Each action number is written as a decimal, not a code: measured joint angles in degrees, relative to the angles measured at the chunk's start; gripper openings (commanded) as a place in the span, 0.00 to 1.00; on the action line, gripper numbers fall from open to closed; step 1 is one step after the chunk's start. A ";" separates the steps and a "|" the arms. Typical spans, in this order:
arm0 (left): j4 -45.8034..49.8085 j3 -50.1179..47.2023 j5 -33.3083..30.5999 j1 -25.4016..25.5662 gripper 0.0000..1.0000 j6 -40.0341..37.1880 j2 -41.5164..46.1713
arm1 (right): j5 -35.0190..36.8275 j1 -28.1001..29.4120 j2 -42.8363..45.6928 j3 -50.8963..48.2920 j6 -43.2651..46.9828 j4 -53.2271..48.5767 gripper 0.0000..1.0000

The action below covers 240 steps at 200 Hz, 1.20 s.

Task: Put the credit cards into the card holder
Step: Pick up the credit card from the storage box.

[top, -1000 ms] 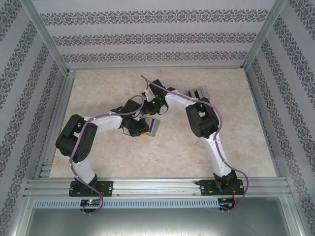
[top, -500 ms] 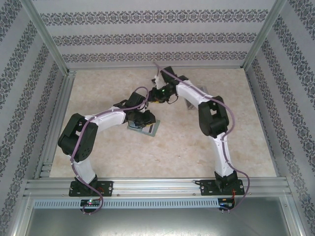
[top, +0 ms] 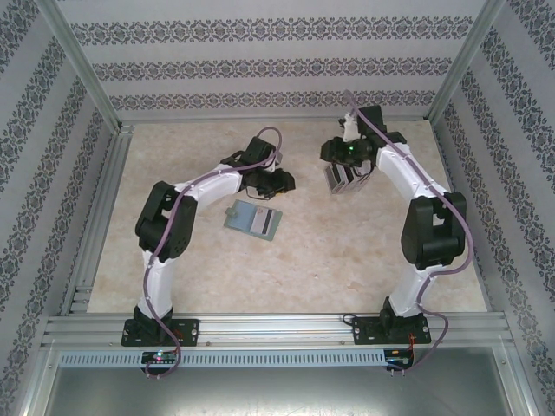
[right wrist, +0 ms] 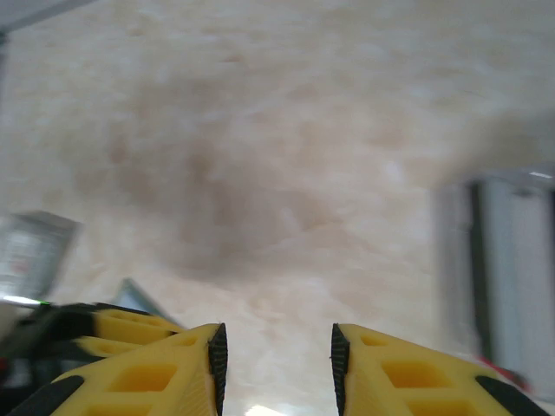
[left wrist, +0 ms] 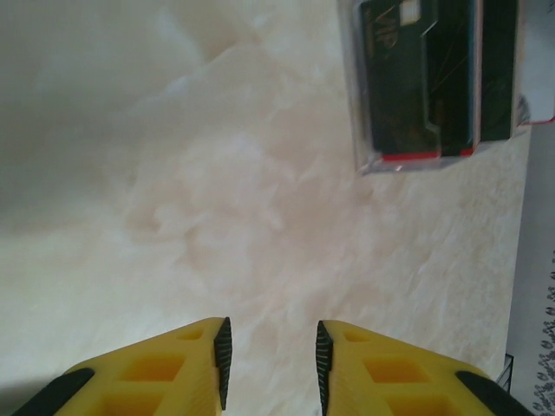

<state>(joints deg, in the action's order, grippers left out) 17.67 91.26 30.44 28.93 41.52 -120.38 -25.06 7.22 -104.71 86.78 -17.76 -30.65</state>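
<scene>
The sage-green card holder [top: 252, 219] lies opened flat on the table, its greyish inside facing up, with a pale, dark-striped card in its right half. Dark credit cards [left wrist: 419, 76] with a red edge stand in a clear slotted rack [left wrist: 368, 130] ahead and to the right of my left gripper [left wrist: 270, 355]. That gripper is open and empty over bare table; from above it [top: 284, 181] hovers just behind the card holder. My right gripper [right wrist: 276, 364] is also open and empty, and from above it [top: 335, 154] sits at the rack [top: 342, 178]. The right wrist view is blurred.
The rack [right wrist: 512, 269] shows as a grey blur at the right of the right wrist view, and the left arm's yellow fingers [right wrist: 113, 325] at its lower left. Aluminium frame rails [top: 277, 328] and patterned walls enclose the marble-look table [top: 347, 251].
Both arms have pulled away from the card holder: the left gripper went toward the back, the right arm swung right to the rack. The card holder now lies uncovered.
</scene>
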 measured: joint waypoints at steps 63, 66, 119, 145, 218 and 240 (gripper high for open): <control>2.49 17.40 2.67 0.00 0.38 -1.01 -10.51 | 8.41 -7.08 0.09 -2.95 2.78 -1.33 0.44; 2.54 17.94 2.78 0.00 0.39 -0.98 -10.97 | 8.87 -7.23 0.11 -2.95 3.02 -1.38 0.44; 3.67 27.08 4.09 0.00 0.40 -0.48 -18.62 | 13.73 -8.22 0.07 -2.40 5.46 -3.78 0.45; 3.80 31.08 4.09 0.02 0.40 0.98 -21.33 | 13.73 -8.92 -0.61 -1.14 5.92 -4.57 0.46; 3.04 43.56 4.02 3.04 0.42 6.47 -30.40 | 11.85 -11.63 -7.08 3.78 6.67 -6.91 0.48; 2.71 44.96 4.07 4.50 0.43 7.69 -32.17 | 11.10 -11.58 -9.09 5.42 7.30 -7.91 0.48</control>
<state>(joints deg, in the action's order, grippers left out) 20.38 136.22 34.50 33.43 49.21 -152.55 -13.96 -4.36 -113.80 92.20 -10.46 -38.57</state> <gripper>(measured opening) 0.424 0.478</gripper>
